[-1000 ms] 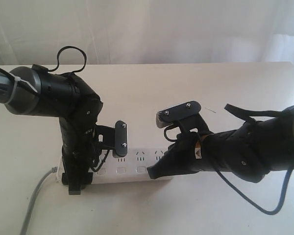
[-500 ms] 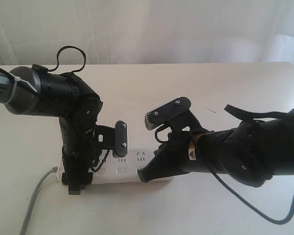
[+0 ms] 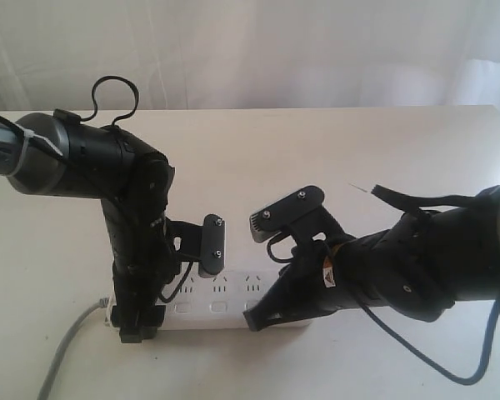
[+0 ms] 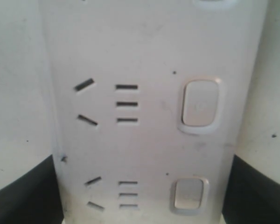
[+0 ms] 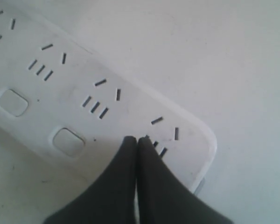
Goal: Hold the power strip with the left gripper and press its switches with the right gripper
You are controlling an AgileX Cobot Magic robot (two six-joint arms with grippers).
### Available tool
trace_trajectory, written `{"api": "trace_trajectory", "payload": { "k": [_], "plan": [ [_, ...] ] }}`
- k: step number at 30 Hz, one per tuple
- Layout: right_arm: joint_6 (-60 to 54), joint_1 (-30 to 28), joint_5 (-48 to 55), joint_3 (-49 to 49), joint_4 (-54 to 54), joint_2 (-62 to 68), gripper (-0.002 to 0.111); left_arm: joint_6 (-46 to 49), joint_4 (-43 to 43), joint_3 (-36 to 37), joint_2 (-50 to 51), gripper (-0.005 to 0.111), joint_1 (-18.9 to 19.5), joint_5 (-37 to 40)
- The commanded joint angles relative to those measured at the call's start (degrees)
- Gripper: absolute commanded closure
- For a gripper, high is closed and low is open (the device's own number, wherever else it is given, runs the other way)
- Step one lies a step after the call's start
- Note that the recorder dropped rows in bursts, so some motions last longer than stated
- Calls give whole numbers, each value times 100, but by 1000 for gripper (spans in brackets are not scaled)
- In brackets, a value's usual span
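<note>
At 6 o'clock on the table (image 3: 400, 150), the power strip (image 3: 221, 293) lay flat, its grey cord (image 3: 62, 358) trailing toward 7 o'clock.

Left gripper (image 3: 133, 321): jaws clamped across the strip's 9 o'clock end.

Right gripper (image 5: 137, 142): tips pressed together, hovering over the strip's switch-side edge towards the 3 o'clock end, beside rather than on the visible switches (image 5: 68, 141).

Risk, as judged: a push there could miss its button, or skid on smooth plastic and swing the strip about its one clamped end.

Surface: plain white, matt.

Room: pale backdrop (image 3: 275, 50) at 12 o'clock, seemingly curtain.
</note>
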Motion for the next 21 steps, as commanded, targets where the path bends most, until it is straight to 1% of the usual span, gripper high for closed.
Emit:
{"api": "trace_trajectory", "payload": {
  "k": [1, 10, 21],
  "plan": [
    [22, 9, 205, -16, -43, -83, 108, 14, -183, 68, 64, 107, -25, 132],
    [22, 9, 296, 30, -31, -427, 108, 14, -160, 68, 64, 107, -25, 132],
    [290, 9, -555, 548, -7, -416, 108, -24, -160, 68, 64, 107, -25, 132]
  ]
}}
